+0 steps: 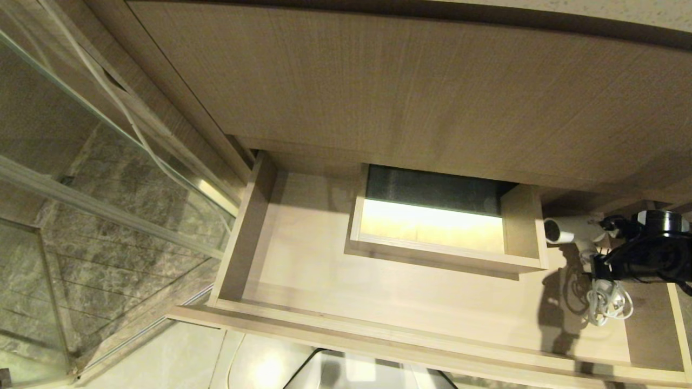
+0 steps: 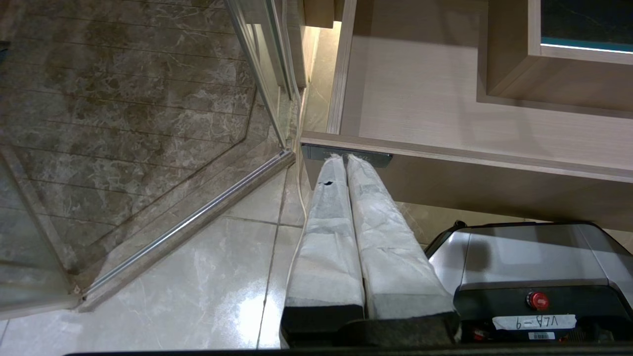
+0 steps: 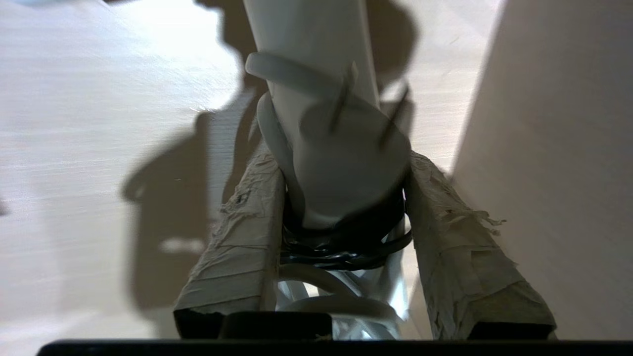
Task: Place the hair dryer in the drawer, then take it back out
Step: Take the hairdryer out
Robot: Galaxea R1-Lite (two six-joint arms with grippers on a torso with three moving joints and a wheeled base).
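Note:
The drawer (image 1: 378,294) stands pulled out, light wood-grain, with a box-shaped cut-out (image 1: 443,254) in its middle. Over its right end is the white hair dryer (image 1: 562,231), barrel pointing left, its bundled white cord (image 1: 608,302) hanging below. My right gripper (image 1: 597,254) comes in from the right and is shut on the hair dryer (image 3: 316,59); both taped fingers (image 3: 242,247) press the white plug and handle end between them. I cannot tell whether the dryer rests on the drawer floor. My left gripper (image 2: 346,157) is shut and parked before the drawer's front.
A tall wood-grain panel (image 1: 411,92) rises behind the drawer. A glass shower door (image 1: 108,178) and marble floor lie to the left. The drawer's right side wall (image 3: 559,148) is close beside my right fingers. My base (image 2: 524,267) sits under the drawer front, near a small black plate (image 2: 381,159).

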